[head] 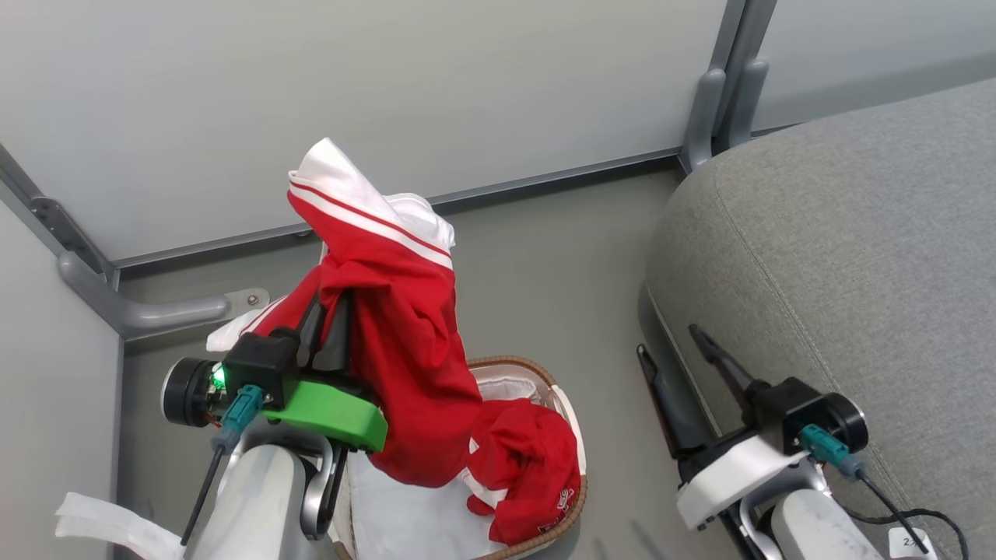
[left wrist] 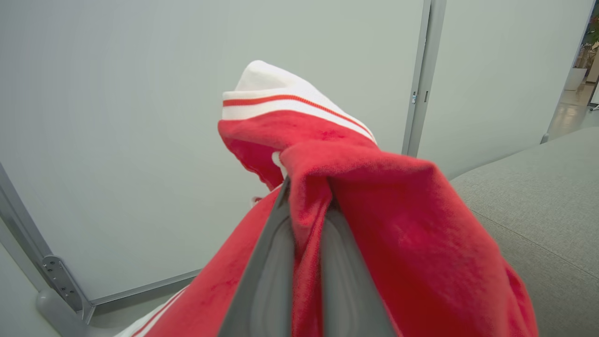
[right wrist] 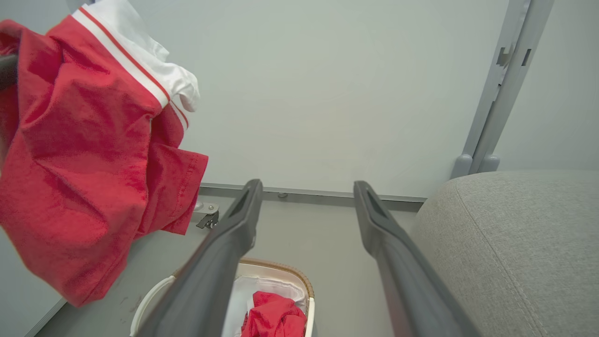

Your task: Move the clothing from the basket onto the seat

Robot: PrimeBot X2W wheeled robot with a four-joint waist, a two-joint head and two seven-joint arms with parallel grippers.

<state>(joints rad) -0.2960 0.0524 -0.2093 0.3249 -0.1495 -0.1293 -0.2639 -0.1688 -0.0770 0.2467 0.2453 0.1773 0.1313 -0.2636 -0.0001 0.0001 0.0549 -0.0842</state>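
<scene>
the left end effector (head: 327,311) is clamped tight on a fold of the red soft-fabric sports garment with white striped trim (head: 405,334), which drapes from its fingers, lifted above the oval white basket with brown woven rim (head: 513,363). a second red garment (head: 529,474) lies in the basket. the right end effector (head: 669,342), jaws spread wide and empty, hovers just beside the large grey woven-fabric sofa (head: 856,257).

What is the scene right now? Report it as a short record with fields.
held garment: red with white striped trim, hanging from the left gripper, lifted above the basket
left gripper: shut on held garment
right gripper: open, empty, beside the seat
basket: on the floor, second garment, also red, inside
seat: grey, no clothing on the visible part
</scene>
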